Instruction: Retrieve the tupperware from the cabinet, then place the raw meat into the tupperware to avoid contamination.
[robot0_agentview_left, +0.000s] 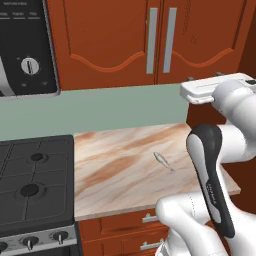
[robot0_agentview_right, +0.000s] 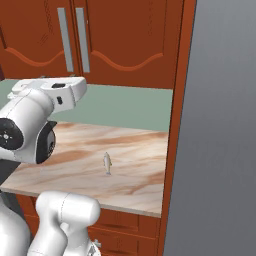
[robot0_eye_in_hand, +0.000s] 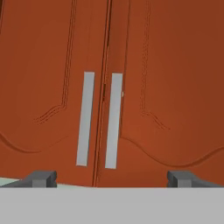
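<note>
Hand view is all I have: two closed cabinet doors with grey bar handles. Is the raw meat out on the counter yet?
Observer: Yes, the raw meat lies alone on the marble counter, below the cabinet.
Operator: Anything beside that counter I should watch?
Observer: A black stove adjoins its left edge in the left base view.
Operator: And on the other side?
Observer: A tall grey panel stands just past a wooden side panel in the right base view.
Operator: Is my gripper ready for a handle?
Observer: The gripper is open, its tips spread wide below the two handles, touching nothing.
</note>
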